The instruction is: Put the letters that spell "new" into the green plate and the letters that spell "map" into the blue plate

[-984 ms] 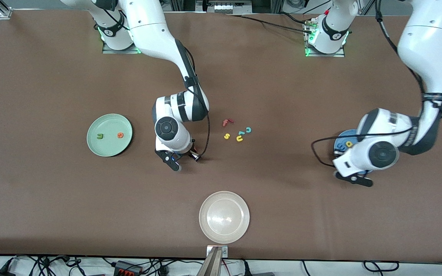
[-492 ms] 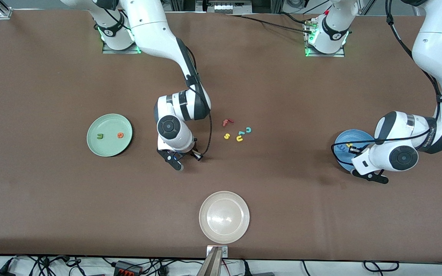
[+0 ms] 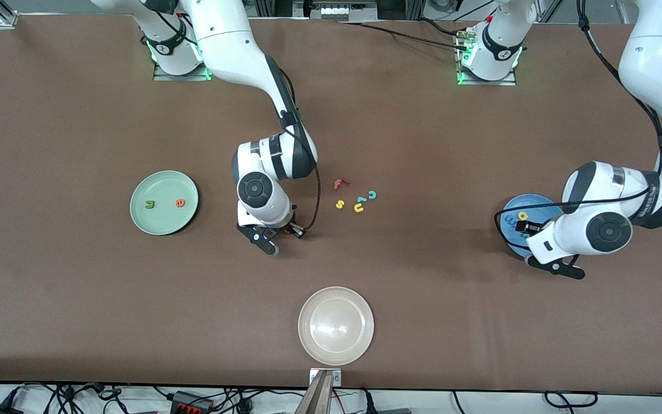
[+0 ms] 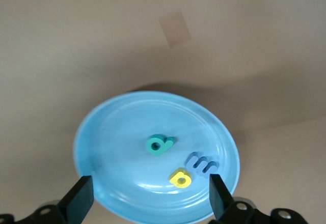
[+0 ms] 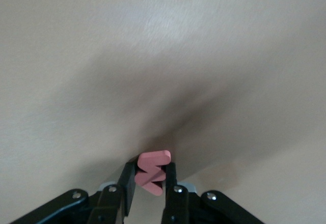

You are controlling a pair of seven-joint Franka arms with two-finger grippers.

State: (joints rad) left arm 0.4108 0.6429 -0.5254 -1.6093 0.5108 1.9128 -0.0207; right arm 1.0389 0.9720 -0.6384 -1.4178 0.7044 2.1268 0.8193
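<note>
Your right gripper (image 5: pixel 149 193) has its fingers pressed together on the salmon-red w (image 5: pixel 152 171), low over bare table (image 3: pixel 78 299) between the green plate (image 3: pixel 164 202) and the cluster of leftover letters. In the right wrist view the w lies flat between the fingertips, its broad face up toward the camera. In the front view the gripper (image 3: pixel 276 238) hides the letter altogether.

On the green plate, the dark olive-green n (image 3: pixel 149 203) and the orange e (image 3: pixel 180 202) lie flat and apart, side by side across the plate.

Your left gripper (image 4: pixel 147 203) hangs over the blue plate (image 4: pixel 112 147) with its fingers spread wide and nothing between them. In that plate the teal p (image 4: pixel 159 145), the blue m (image 4: pixel 200 164) and the yellow a (image 4: pixel 180 178) lie flat; the m and the a touch, the p sits just beside them nearer the plate's middle.

Compared with a second ago, your right fingers have drawn in on the w while the arm has barely moved. Your left arm has swung toward its own end of the table, uncovering more of the blue plate (image 3: pixel 514 208), and its fingers have opened.

The red f (image 3: pixel 339 183), yellow s (image 3: pixel 339 204), yellow u-shaped letter (image 3: pixel 358 208) and teal c (image 3: pixel 372 195) lie where they did. The cream-white plate (image 3: pixel 336 325) sits nearest the front camera.
</note>
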